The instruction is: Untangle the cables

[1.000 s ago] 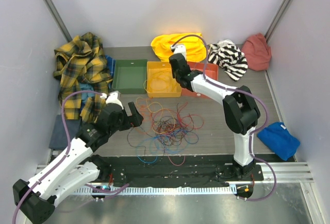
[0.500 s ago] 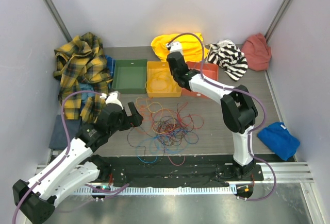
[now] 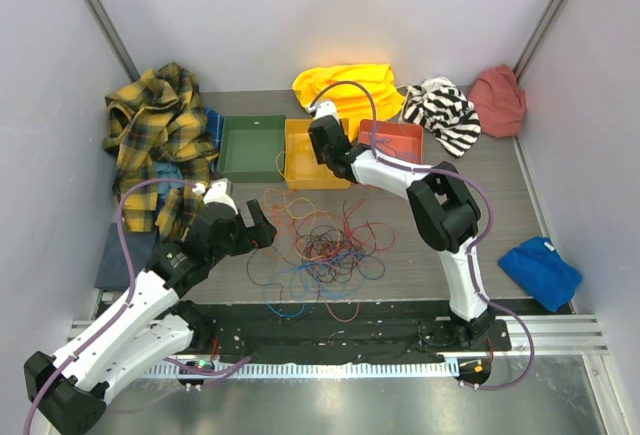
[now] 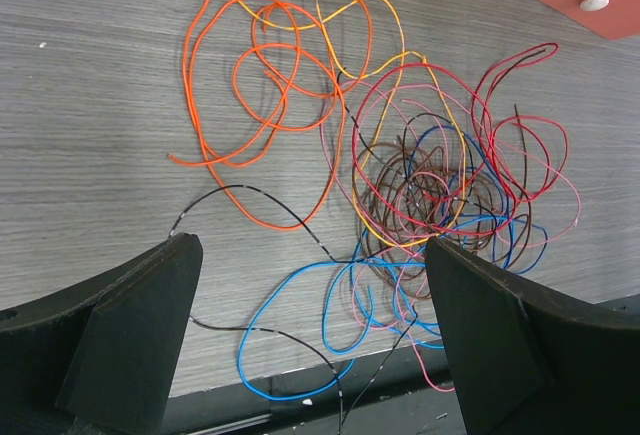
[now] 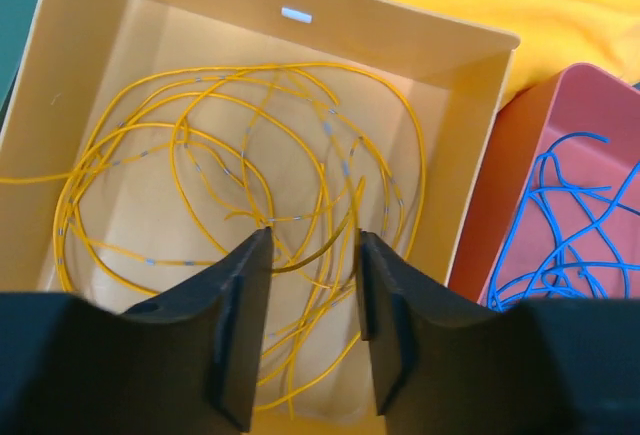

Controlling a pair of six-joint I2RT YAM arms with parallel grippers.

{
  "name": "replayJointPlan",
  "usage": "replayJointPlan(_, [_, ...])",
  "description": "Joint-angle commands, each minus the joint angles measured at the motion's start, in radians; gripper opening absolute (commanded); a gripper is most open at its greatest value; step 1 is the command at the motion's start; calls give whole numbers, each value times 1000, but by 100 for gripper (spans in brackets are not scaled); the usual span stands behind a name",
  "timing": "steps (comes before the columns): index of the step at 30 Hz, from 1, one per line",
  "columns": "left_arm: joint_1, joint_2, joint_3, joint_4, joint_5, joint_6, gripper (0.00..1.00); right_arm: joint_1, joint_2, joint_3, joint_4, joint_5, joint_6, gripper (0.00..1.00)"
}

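Three trays (image 3: 250, 150): yellow tray (image 5: 420, 45) holds yellow cables (image 5: 180, 135), red tray (image 5: 560, 95) blue cables (image 5: 560, 205). Left gripper (image 4: 312, 255) wide over tangle (image 4: 430, 195); right gripper (image 5: 312, 245) narrowly parted.

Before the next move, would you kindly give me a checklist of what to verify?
1. Right gripper jaws apart over the yellow bin: ok.
2. Yellow cable wholly inside the bin: cannot tell, one loop leaves the wrist view.
3. Right fingers clear of that cable: cannot tell, a strand runs between them.
4. Left gripper wide open above the tangle: ok.
5. Tangle separated: not ok, red, blue and dark wires interlace.
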Motion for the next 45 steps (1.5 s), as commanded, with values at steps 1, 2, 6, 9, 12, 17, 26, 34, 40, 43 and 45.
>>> replayJointPlan(1, [-4,-10,-1,-1,-15,-4,100,6,-111,6,33,59,13,51])
replayJointPlan(2, [-4,-10,2,-1,-15,-4,100,8,-128,0,33,71,12,54])
replayJointPlan(6, [-4,-15,4,1,-17,-5,100,29,-242,-75,54,122,32,58])
replayJointPlan(9, [-4,-21,4,4,-18,-8,100,46,-331,-150,87,132,49,60])
replayJointPlan(12, [-4,-13,2,10,-15,-11,100,74,-371,-184,82,152,39,61])
replayJointPlan(17, [-4,-2,16,7,-8,-22,100,91,-444,-230,70,116,81,57])
replayJointPlan(26, [-4,-26,13,-28,-45,-33,100,206,-831,-746,231,96,254,51])
replayJointPlan(34, [-4,68,10,-24,-38,-63,100,262,-1084,-974,68,80,398,51])
replayJointPlan(40, [-4,119,11,30,0,-73,100,295,-1175,-1005,-30,-8,415,50])
replayJointPlan(43, [-4,132,33,15,-20,-68,100,333,-1222,-1024,-100,-1,443,50])
replayJointPlan(45, [-4,126,48,-13,-60,-59,100,364,-1273,-1047,-145,34,469,50])
